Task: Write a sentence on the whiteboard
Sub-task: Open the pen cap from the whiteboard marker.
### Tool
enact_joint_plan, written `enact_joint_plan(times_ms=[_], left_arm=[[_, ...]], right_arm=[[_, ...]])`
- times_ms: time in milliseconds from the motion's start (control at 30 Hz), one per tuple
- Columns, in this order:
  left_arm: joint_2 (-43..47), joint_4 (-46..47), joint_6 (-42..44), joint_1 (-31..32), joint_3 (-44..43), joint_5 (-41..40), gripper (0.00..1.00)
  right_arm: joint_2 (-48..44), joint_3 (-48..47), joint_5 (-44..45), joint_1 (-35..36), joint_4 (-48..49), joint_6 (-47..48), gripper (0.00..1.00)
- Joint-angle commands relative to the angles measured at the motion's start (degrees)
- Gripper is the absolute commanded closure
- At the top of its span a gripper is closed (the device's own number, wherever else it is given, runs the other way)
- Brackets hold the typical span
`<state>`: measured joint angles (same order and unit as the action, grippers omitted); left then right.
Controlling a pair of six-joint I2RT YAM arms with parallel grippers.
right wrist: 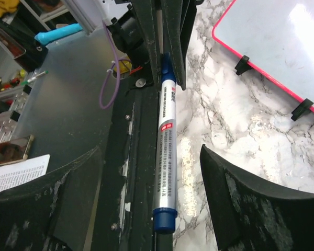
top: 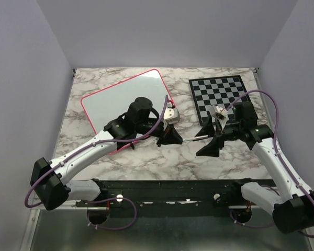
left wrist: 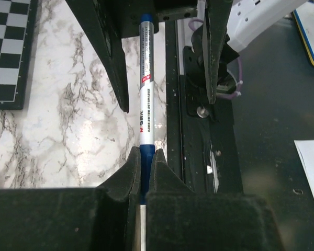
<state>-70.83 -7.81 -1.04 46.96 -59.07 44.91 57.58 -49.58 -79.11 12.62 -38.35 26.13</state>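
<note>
A silver marker (left wrist: 146, 94) with blue ends hangs level above the marble table between the two arms. My left gripper (left wrist: 145, 152) is shut on its blue end. My right gripper (right wrist: 149, 151) stands open around the marker's (right wrist: 166, 146) other end, with neither finger touching it. In the top view the marker (top: 196, 137) spans the gap between the left gripper (top: 170, 137) and the right gripper (top: 212, 138). The whiteboard (top: 120, 104), white with a pink-red rim, lies tilted at the back left under the left arm. Its visible face (right wrist: 272, 36) is blank; the sentence is not in view.
A grey-and-black chessboard (top: 220, 94) lies at the back right. The black rail (top: 167, 191) that carries the arm bases runs along the near edge. Small black clips (right wrist: 242, 64) stick out from the whiteboard's rim.
</note>
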Motion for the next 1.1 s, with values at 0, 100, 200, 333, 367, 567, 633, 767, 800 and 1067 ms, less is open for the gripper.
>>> enact_joint_plan(times_ms=[0,100,200,333,367,567,633,767,800,1067], left_arm=[[-2.8,-14.5,7.5,-0.1,-4.6,4.0,1.00],[-4.7,-18.9,9.6,0.0,-6.8,4.4,1.00],[-5.8,-20.5,10.3,0.0,-7.9,4.8,1.00],[-6.8,-20.1,9.9,0.0,-9.1,5.1,1.00],[-7.0,-20.0,9.7,0.0,-9.3,4.9,1.00],[-6.3,-16.1,7.5,0.0,-7.9,4.8,1.00],[-6.2,-15.2,6.9,0.1,-7.5,4.6,1.00],[-6.5,-14.4,6.0,0.0,-7.8,3.6,1.00],[-6.6,-14.4,6.0,0.1,-8.0,3.4,1.00],[-7.0,-14.0,5.4,0.0,-8.3,2.9,1.00]], right_arm=[[1.3,-3.0,-1.2,-0.1,-8.1,8.8,0.16],[2.0,-3.8,-1.0,0.0,-8.6,8.6,0.16],[2.8,-3.9,-0.3,0.7,-7.9,7.7,0.19],[3.8,-3.7,1.1,2.9,-5.9,4.9,0.26],[3.9,-3.7,1.5,3.4,-5.3,4.5,0.31],[5.3,-2.9,3.5,5.1,-3.1,2.3,0.36],[5.5,-2.8,4.2,5.7,-2.9,1.9,0.36],[6.0,-2.8,5.5,6.5,-2.1,1.3,0.47],[6.0,-2.8,5.8,6.6,-1.9,1.1,0.50],[6.5,-2.5,6.4,7.1,-1.1,0.2,0.66]])
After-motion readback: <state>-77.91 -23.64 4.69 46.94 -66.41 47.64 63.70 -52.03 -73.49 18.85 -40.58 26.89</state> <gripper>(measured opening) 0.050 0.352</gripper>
